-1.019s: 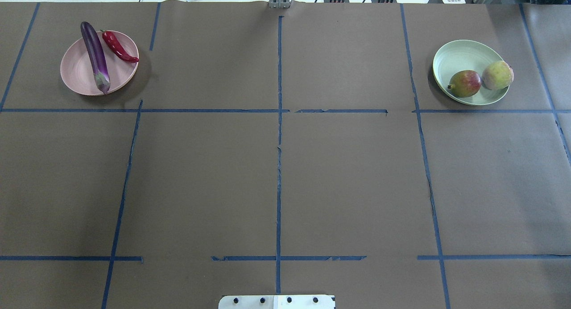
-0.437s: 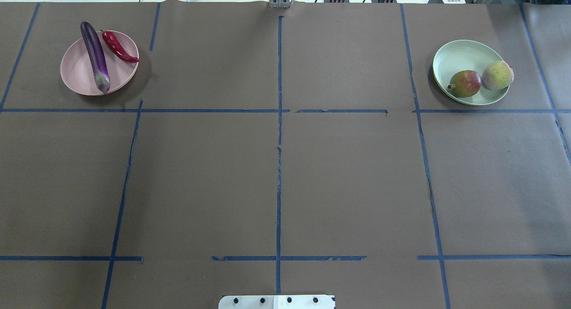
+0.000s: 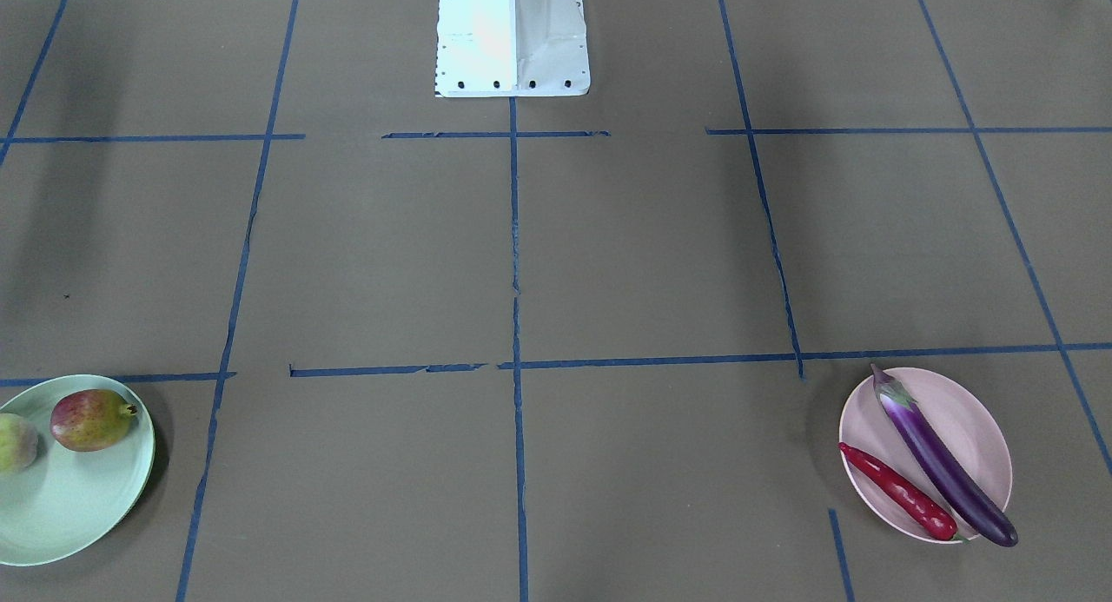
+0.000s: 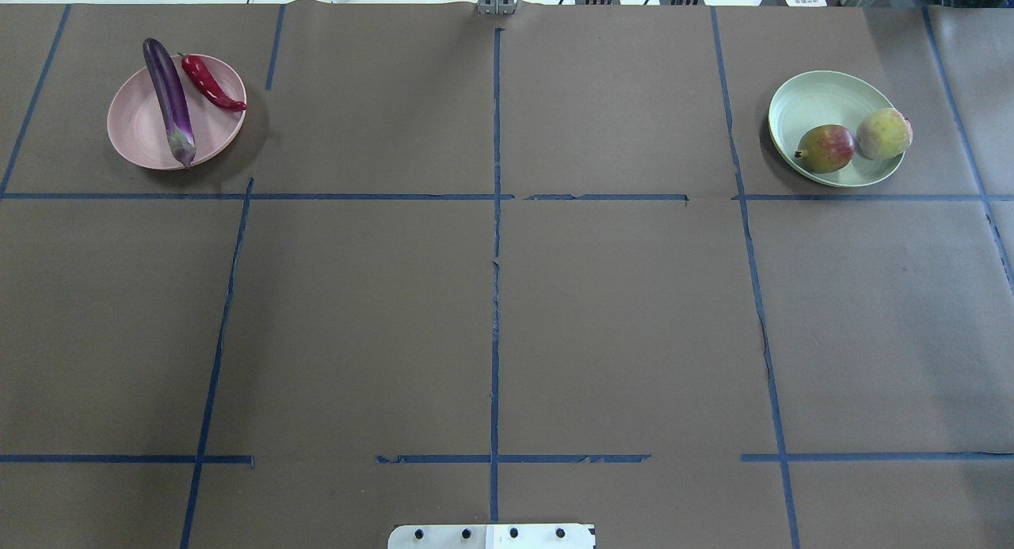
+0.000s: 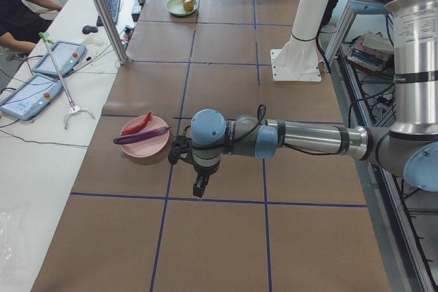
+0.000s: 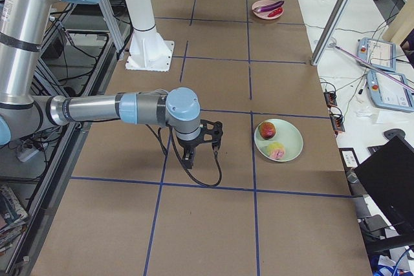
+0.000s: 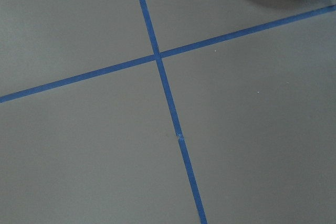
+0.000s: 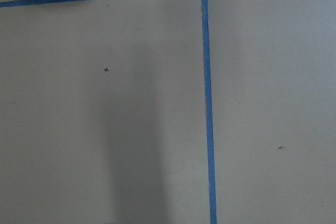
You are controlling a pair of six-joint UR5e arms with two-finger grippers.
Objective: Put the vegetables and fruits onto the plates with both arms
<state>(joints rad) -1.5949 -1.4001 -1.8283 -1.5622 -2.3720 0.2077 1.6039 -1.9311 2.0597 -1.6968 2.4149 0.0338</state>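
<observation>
The purple eggplant (image 4: 169, 101) and the red chili pepper (image 4: 210, 83) lie on the pink plate (image 4: 135, 129) at the far left. The red-yellow-green fruit (image 4: 826, 148) and the peach (image 4: 882, 134) sit on the green plate (image 4: 816, 97) at the far right. The left gripper (image 5: 198, 187) hangs over the table short of the pink plate (image 5: 144, 146), holding nothing. The right gripper (image 6: 199, 152) hangs short of the green plate (image 6: 288, 144), holding nothing. Both show only in the side views, so I cannot tell if they are open or shut.
Blue tape lines grid the brown table cover. The white base block (image 3: 511, 37) stands at the robot's edge. A side table with tablets (image 5: 60, 56), a metal post (image 5: 109, 15) and a seated person lie beyond the far edge.
</observation>
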